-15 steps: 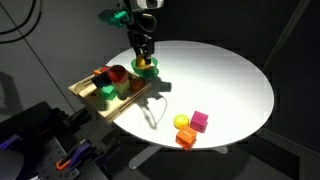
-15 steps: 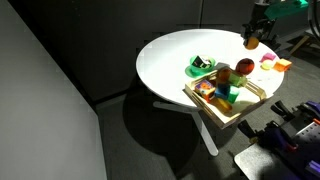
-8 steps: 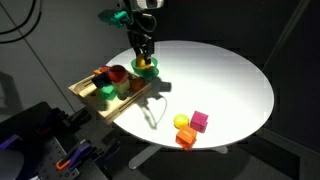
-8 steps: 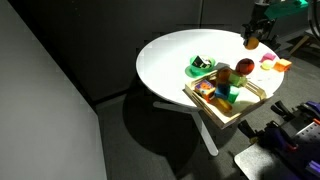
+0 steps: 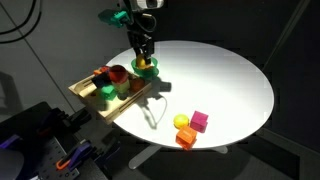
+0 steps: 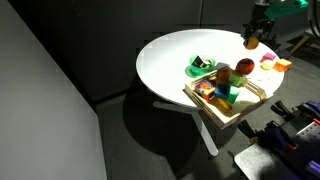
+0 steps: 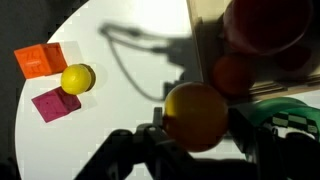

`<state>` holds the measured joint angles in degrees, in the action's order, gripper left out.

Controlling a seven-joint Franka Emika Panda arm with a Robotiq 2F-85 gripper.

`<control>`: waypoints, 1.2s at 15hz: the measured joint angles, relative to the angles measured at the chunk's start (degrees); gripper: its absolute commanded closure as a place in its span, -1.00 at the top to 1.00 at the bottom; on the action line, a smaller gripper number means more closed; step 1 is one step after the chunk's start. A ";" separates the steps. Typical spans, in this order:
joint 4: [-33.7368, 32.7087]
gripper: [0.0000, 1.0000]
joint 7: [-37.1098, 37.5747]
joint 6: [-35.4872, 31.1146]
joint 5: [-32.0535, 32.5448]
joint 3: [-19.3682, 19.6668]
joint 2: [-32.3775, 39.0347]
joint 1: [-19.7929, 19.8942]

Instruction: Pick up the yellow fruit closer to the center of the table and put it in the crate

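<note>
The gripper [image 7: 196, 130] was pinching the yellow fruit [image 7: 195, 112] between its fingers, holding it clear of the white worktop [image 5: 225, 85]. In an exterior view it hung well to the side of the green-and-white dish [image 5: 148, 70], just beside the crate [image 5: 88, 100], which held red and green items. Well apart, near the worktop's edge, a brighter yellow fruit [image 5: 181, 122] sat just beside a pink cube [image 5: 199, 121] and an orange block [image 5: 185, 137].

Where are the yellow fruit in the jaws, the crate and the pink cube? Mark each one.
yellow fruit [image 7: 195, 115], wrist view, centre of its rounded face.
crate [image 5: 86, 100], in an exterior view, its near wooden side wall.
pink cube [image 5: 200, 121], in an exterior view, middle of the cube.
</note>
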<state>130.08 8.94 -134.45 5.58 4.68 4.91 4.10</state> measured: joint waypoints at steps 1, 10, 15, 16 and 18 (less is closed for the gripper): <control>0.00 -0.19 0.00 0.00 0.00 0.00 0.00 0.00; 0.02 -0.19 -0.29 0.00 0.05 -0.71 -0.51 -0.44; 0.69 -0.19 -0.41 0.31 0.82 -2.52 -2.96 -2.52; 0.94 -0.19 -0.44 0.65 0.88 -3.04 -3.61 -3.07; 1.44 -0.19 -0.56 1.79 0.88 -4.17 -4.82 -4.19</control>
<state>131.52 8.37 -132.66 6.46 0.50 0.09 -0.10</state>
